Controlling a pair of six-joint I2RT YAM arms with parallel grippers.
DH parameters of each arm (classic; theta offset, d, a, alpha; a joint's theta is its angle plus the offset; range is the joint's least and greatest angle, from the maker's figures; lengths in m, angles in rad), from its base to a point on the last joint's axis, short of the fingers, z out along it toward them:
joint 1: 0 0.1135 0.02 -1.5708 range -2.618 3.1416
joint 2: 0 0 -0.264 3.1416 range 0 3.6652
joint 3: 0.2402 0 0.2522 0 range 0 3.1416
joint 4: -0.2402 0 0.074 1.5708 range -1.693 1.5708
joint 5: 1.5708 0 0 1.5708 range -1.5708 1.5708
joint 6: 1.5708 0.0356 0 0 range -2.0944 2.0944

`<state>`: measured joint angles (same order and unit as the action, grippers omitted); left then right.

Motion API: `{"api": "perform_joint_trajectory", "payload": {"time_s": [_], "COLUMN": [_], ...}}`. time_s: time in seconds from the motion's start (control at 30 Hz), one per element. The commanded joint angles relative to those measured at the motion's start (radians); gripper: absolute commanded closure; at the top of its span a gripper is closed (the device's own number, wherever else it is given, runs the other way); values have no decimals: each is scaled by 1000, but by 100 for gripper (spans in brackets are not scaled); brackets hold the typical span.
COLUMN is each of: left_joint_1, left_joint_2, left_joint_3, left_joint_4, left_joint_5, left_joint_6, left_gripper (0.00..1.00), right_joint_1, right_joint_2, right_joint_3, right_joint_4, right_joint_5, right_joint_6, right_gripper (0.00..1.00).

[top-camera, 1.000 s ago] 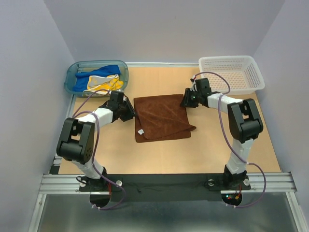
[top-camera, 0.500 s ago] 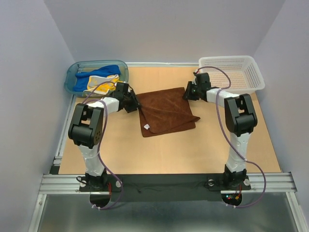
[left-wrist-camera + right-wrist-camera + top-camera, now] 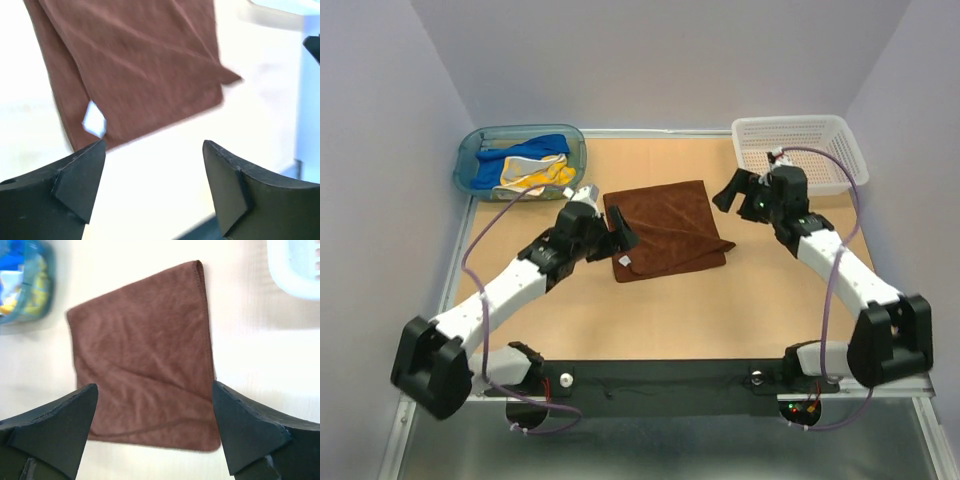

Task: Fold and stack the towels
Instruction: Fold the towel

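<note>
The wooden table point(image 3: 720, 310) carried everything. The left arm point(image 3: 500, 295) stretched, raised, from the near left corner towards the middle. The right arm point(image 3: 840, 265) reached from the near right corner towards the middle.

The rust-brown towel point(image 3: 665, 228) point(image 3: 140, 65) point(image 3: 145, 375) lay folded and flat a little beyond the table's centre, turned askew to the edges. The upper layer poked out as a point at its right side. No gripper held it.

The white basket point(image 3: 820, 150) point(image 3: 295, 270) sat in the far right corner. The teal tub point(image 3: 465, 165) point(image 3: 25, 290) sat in the far left corner. Inside the tub lay the bright blue towel point(image 3: 535, 150), bunched up, and beside it, nearer the arms, the yellow towel point(image 3: 535, 178) with its pale pattern, also crumpled.

The left gripper point(image 3: 625, 230) point(image 3: 154, 145) was at the brown towel's left edge. Its fingers point(image 3: 80, 175) were spread wide, with only bare table between them in the wrist view and the cloth just ahead. The right gripper point(image 3: 728, 192) point(image 3: 155, 386) was off the towel's far right corner, between the towel and the basket. Its fingers point(image 3: 55, 425) were spread wide too, gripping nothing. From above it stood clear of the cloth.

A small white tag point(image 3: 623, 262) point(image 3: 93, 120) showed at the towel's near left corner.
</note>
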<state>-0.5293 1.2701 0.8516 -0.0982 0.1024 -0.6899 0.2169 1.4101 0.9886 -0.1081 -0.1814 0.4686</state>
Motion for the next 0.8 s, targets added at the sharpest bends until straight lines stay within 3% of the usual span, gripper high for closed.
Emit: {"api": "perform_joint_trajectory", "payload": {"time_s": [0.0,0.13,0.2,0.3,0.33,0.43,0.77], "left_joint_1": [-44,-54,-75,-121,-130,-166,-176], "left_joint_2": [-150,-227,-192,-137,-96,-23,152], "left_joint_3": [-149,-217,-183,-138,-114,-88,-2], "left_joint_4": [-28,2,2,0,-3,-15,-60], "left_joint_5": [-60,-63,-92,-144,-167,-210,-273], "left_joint_6": [-135,-233,-272,-325,-339,-396,-453], "left_gripper": [9,11,22,28,37,51,55], "right_joint_1": [-1,-1,-1,-1,-1,-1,-1], "right_joint_2": [-176,-307,-330,-321,-316,-303,-277], "right_joint_3": [-132,-234,-280,-312,-324,-340,-361], "right_joint_4": [-58,-56,-54,-51,-45,-35,7], "right_joint_5": [54,95,105,115,117,119,115], "right_joint_6": [88,178,215,235,240,248,234], "right_gripper": [0,0,5,9,10,12,16]}}
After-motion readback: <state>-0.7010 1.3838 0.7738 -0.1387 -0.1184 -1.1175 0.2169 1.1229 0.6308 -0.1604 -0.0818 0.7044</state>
